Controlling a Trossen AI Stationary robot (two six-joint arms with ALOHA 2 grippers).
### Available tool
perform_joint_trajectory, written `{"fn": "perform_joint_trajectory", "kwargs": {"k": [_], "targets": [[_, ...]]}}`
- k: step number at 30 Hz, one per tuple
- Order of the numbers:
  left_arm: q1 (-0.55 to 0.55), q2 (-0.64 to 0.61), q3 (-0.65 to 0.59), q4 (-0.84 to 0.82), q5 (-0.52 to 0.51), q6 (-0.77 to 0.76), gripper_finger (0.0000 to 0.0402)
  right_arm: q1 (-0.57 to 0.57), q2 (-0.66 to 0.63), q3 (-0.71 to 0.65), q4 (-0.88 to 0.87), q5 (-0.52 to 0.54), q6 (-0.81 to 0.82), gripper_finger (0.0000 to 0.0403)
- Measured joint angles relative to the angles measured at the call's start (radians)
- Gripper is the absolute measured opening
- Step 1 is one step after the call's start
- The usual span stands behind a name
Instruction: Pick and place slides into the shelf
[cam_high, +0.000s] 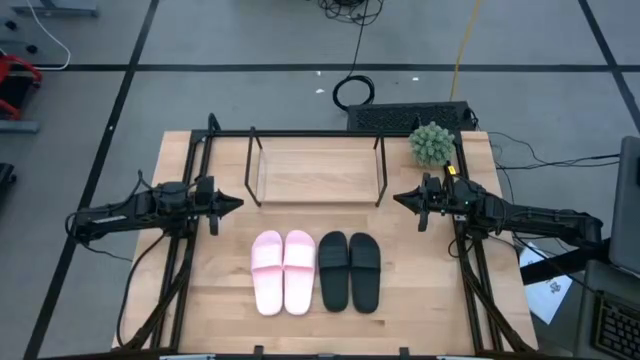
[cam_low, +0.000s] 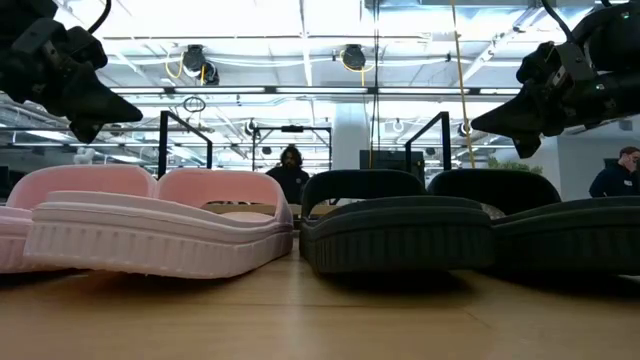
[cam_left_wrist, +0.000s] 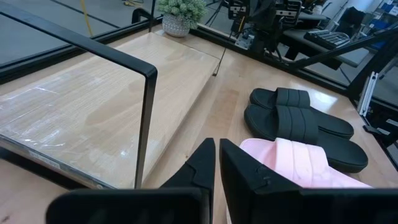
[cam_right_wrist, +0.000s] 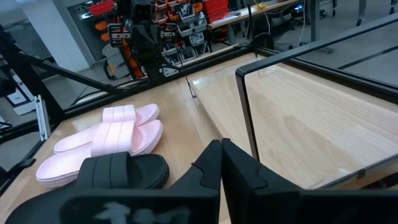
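While both arms hang above the table, seen from overhead:
Left gripper (cam_high: 238, 202): left of centre, fingers together, holding nothing, tip aimed at the rack's left end
Pink slides (cam_high: 282, 271): lower centre, side by side, touching
Black slides (cam_high: 350, 270): just right of the pink pair, also side by side
Shelf (cam_high: 318, 168): upper centre, black rod frame around a light board, nothing on it, well apart from the slides
Right gripper (cam_high: 398, 198): right of centre, fingers shut, holding nothing
Potted plant (cam_high: 432, 144): upper right, beside the shelf's right end
Surface: light wooden table (cam_high: 410, 300), bare between slides and shelf
Room: grey floor with black lines; a person (cam_low: 290, 170) far behind in the low view
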Motion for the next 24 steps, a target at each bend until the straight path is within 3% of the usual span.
{"fn": "perform_joint_trajectory", "kwargs": {"k": [6,16,24], "targets": [[0.009,0.000,0.000,0.000,0.000,0.000,0.0024,0.000,0.000,0.000,0.023,0.001,0.000,0.0000],[0.009,0.000,0.000,0.004,0.000,-0.035,0.0024,0.000,0.001,0.000,0.216,0.001,0.000,0.0000],[0.009,0.000,0.000,0.108,-0.004,-0.085,0.0024,0.002,0.001,0.000,0.264,-0.001,0.069,0.0000]]}}
